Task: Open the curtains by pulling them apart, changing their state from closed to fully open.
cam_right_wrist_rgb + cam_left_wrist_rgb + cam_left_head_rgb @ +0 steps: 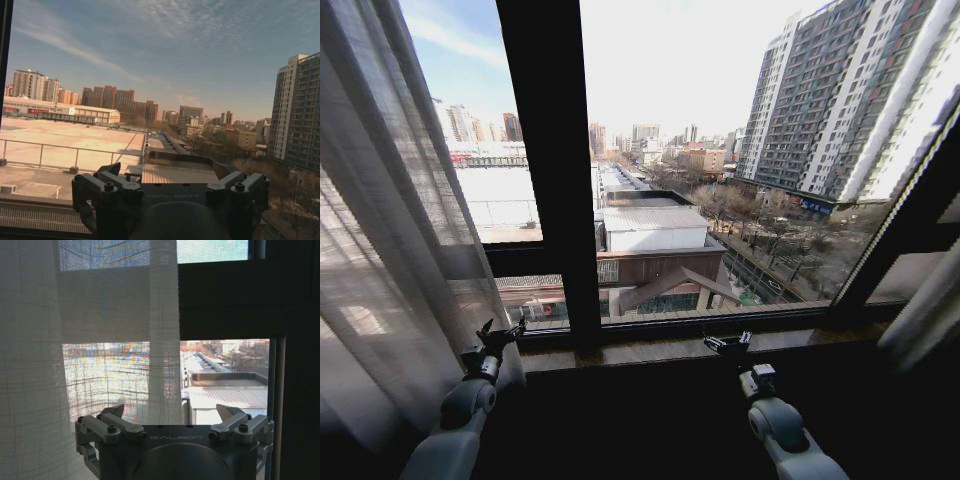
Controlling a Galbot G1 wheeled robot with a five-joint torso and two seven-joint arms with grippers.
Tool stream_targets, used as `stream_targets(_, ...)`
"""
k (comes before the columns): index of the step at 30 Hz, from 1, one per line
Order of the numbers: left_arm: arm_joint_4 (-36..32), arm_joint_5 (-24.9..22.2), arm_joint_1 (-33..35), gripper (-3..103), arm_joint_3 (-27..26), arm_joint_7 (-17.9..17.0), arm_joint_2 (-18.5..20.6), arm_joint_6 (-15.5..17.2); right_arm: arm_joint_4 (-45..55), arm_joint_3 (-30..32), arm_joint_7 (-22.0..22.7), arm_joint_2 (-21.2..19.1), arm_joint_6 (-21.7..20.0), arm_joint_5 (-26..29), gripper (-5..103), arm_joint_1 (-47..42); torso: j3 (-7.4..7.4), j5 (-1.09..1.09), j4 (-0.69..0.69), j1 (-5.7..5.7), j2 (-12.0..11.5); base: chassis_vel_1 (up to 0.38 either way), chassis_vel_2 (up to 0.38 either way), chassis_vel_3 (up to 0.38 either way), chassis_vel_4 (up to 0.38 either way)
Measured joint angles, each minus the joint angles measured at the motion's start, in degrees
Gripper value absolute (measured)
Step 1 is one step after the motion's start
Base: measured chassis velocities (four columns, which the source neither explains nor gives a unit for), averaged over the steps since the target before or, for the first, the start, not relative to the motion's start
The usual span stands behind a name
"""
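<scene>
The left curtain (pixel 390 250), sheer white with long pleats, hangs drawn to the left side of the window. Its inner edge (pixel 165 350) falls just ahead of my left gripper (pixel 170 415). That gripper (pixel 502 333) is open beside the curtain's lower edge, near the sill, with no fabric clamped. A bunched piece of the right curtain (pixel 920 310) shows at the far right. My right gripper (pixel 730 343) hovers open over the sill in front of bare glass, well left of that curtain. Its fingers (pixel 112 172) hold nothing.
A thick dark vertical frame bar (pixel 555 170) stands between the two panes, with a dark horizontal bar (pixel 225 300) across the left one. The stone sill (pixel 660 350) runs under both grippers. City roofs and towers lie beyond the glass.
</scene>
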Motion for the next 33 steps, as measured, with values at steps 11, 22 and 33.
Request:
stream_targets(11, 7.49, -1.9, -4.41, 100, 1.13, 1.85, 3.25, -5.15, 0.0, 0.0, 0.0, 0.0, 0.0, 0.0, 100, 0.0, 0.0, 0.0, -0.02, 0.0, 0.0, 0.0, 0.0, 0.0, 0.0)
stream_targets(22, 11.98, -3.09, -7.41, 90, 1.52, 4.99, 4.18, -7.13, 0.0, 0.0, 0.0, 0.0, 0.0, 0.0, 100, 0.0, 0.0, 0.0, -0.01, 0.0, 0.0, 0.0, 0.0, 0.0, 0.0)
stream_targets(33, 13.81, -3.33, -6.66, 53, 1.0, 5.54, 4.26, -10.44, 0.0, 0.0, 0.0, 0.0, 0.0, 0.0, 100, 0.0, 0.0, 0.0, 0.0, 0.0, 0.0, 0.0, 0.0, 0.0, 0.0)
